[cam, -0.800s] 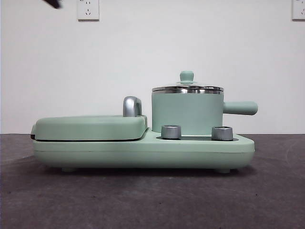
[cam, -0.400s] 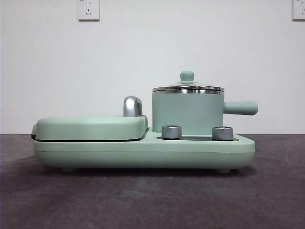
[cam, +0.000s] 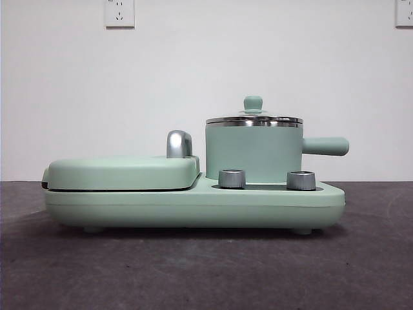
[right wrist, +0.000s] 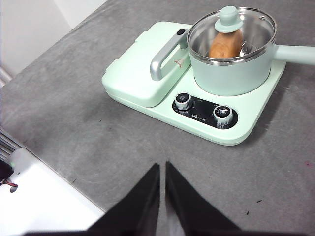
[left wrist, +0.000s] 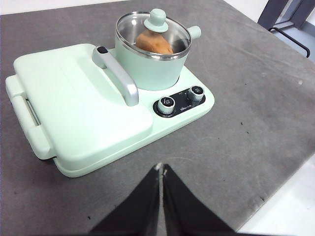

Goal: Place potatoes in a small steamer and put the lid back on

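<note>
Inside the small steamer (left wrist: 150, 64), the potato (left wrist: 153, 43) is lying beneath the lid (left wrist: 153, 30).
Left gripper (left wrist: 161, 169) and right gripper (right wrist: 162, 167) are hanging closed, empty, well apart from it.

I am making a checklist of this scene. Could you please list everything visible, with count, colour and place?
potato: one, orange-brown, inside the small steamer.
small steamer: one, mint-green, on the cooker base beside the griddle cover.
lid: one, clear glass with green knob, seated on the steamer.
griddle cover: one, mint-green, chrome handle, closed.
control knobs: two, silver, in front of the steamer.
wall sockets: two, white.
table: grey.
left tool: black, shut, empty, above the table.
right tool: black, shut, empty, above the table.
</note>
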### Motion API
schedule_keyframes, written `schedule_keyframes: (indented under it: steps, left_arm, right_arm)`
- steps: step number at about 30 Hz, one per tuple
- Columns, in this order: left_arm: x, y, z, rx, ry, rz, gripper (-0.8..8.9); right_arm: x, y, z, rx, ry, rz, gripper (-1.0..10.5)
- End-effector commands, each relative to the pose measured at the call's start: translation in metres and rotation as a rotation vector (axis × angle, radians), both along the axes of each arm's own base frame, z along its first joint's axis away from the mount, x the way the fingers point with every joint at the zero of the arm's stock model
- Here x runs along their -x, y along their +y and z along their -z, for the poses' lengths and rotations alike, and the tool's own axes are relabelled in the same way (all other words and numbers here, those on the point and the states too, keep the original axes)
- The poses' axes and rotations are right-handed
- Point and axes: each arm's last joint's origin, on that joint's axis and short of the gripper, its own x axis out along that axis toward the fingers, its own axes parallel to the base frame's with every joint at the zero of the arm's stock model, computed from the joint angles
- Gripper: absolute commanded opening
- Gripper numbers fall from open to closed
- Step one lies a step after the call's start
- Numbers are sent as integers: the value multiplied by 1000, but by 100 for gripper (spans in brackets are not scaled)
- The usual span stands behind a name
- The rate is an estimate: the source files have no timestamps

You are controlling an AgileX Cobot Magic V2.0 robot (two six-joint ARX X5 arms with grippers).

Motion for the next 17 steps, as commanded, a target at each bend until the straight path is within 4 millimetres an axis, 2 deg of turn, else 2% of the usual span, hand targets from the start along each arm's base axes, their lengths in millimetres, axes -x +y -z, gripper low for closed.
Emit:
schedule_keyframes:
  steps: [1,7,12,17]
  left_arm:
    - [0,0,-3,14,-10,7,5]
    - [1,0,-3,17,-14,7,5]
    - [5,10,-1,43,-38,-63,5]
    - [-6,18,24,75,-101,-245,5]
  right_arm:
    - [0,0,-3,-3,-17,-9,14]
    - [0,0,-3,-3,-17,-9,14]
    - [0,0,-3,-3,-17,-9,14]
    - [0,0,-3,-3,-18,-9,14]
